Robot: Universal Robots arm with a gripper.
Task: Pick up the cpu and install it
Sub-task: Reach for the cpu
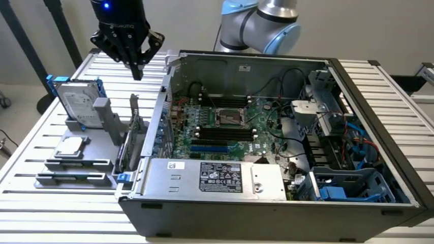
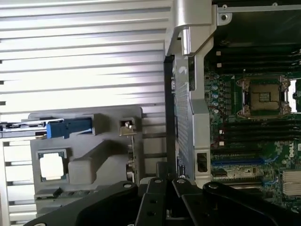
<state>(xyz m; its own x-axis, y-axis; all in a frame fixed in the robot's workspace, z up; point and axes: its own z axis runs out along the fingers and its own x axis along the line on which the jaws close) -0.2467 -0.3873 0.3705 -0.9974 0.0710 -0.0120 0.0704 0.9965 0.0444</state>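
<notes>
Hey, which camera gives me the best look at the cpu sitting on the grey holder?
The wrist view: it looks straight down on the cpu, so its square face and darker rim show whole. The exterior view shows the cpu from a slant, on the grey holder beside the hard drive.

One arm (image 1: 261, 23) has one gripper (image 1: 137, 71). One table (image 1: 40, 132) bears one open case (image 1: 369, 101) and one grey holder (image 1: 109, 119). On the holder there are one cpu (image 1: 70, 147), one hard drive (image 1: 76, 101) with two blue brackets (image 1: 58, 84), and one upright card (image 1: 133, 124). In the case there are one motherboard (image 1: 261, 140) with one socket (image 1: 229, 118), and one labelled power supply (image 1: 217, 178).
</notes>
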